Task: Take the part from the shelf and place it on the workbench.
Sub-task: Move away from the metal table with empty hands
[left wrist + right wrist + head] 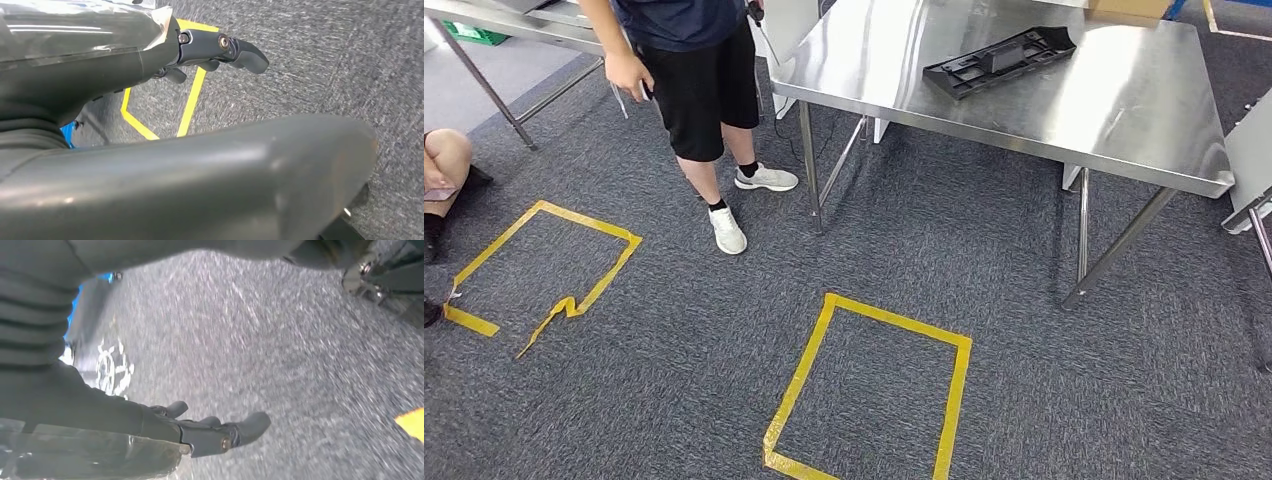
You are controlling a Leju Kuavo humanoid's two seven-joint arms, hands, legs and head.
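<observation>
Your left hand (220, 50) is hanging over the carpet (325, 65), fingers loosely extended and holding nothing. The right hand (215, 432) is doing the same: fingers reaching out over carpet, nothing pinched between them. Both look spread and idle to me.

The part (999, 60), a flat black moulded piece, is lying on the steel table (1124, 110), toward its far side and well apart from both hands. Judging from that, you're looking at a finished placement: part on the bench, hands free. I can't see the shelf, so I can't tell whether more parts are waiting there. If this is the only one, nothing is left but to stand clear.

What the views are giving you:
- Head view is carrying the whole task picture: table, part, two yellow tape squares (869, 390) on the carpet, and a person (689, 70) standing beside the table's near-left corner. A second person's knee is showing at the left edge.
- Left wrist view is confirming the empty hand, with tape lines running just past the fingers.
- Right wrist view is confirming the other empty hand, plus a metal frame foot (365, 277) and a sliver of yellow tape at the edge; blur is hiding the rest.
</observation>
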